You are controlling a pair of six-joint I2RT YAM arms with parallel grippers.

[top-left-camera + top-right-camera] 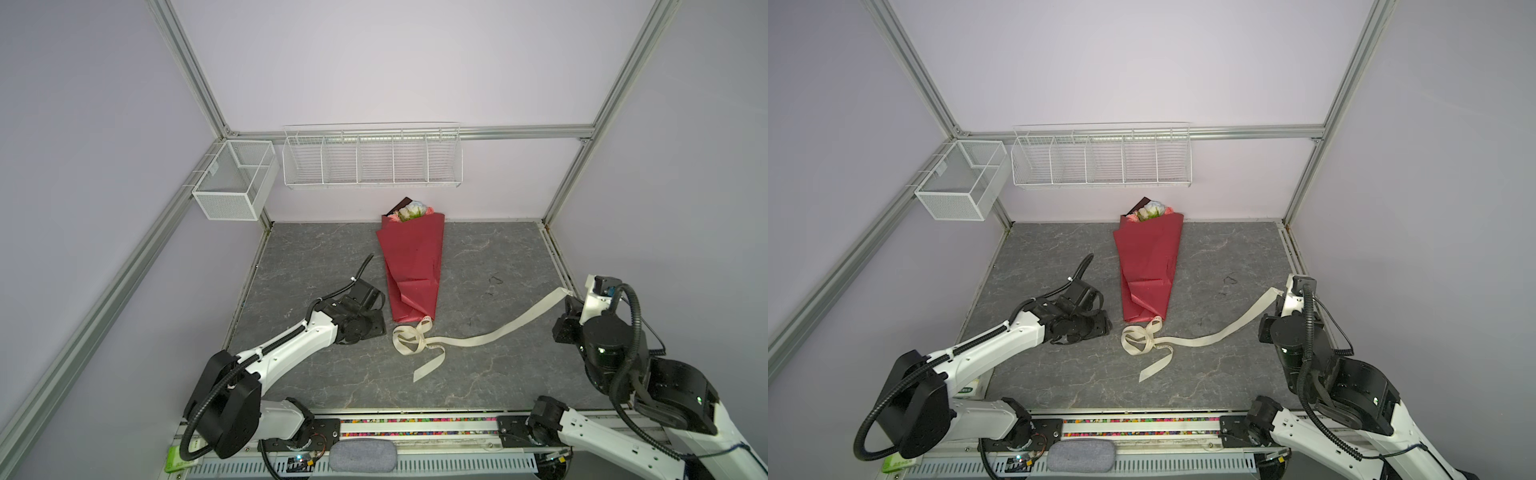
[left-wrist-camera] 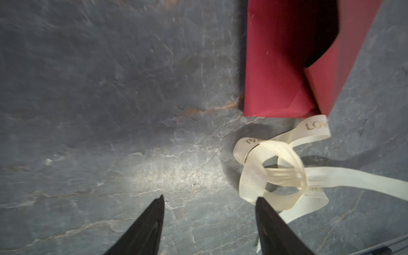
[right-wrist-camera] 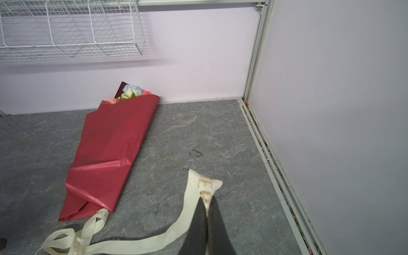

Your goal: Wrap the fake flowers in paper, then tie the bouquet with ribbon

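While the bouquet of fake flowers (image 1: pixel 411 266) lies mid-frame on the grey table (image 1: pixel 332 374), a cream ribbon (image 1: pixel 478 338) loops at its stem end, the right gripper (image 3: pixel 206 205) clamps the ribbon's tail at right, and the left gripper (image 2: pixel 210 196) gapes empty lower-left.

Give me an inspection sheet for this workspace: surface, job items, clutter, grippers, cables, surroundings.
Surface: grey marbled table, few dark marks.
Job's things: bouquet lying flat, flowers toward the back wall; cream ribbon looped loosely at its narrow end, not around it.
Clutter: grey pad on the front ledge, green-and-white packet by the left arm.
Grippers: left gripper open, empty, beside the loops; right gripper shut on the ribbon's end.
Cables: black conduit along each arm.
Surroundings: wire rack and mesh basket on the walls.
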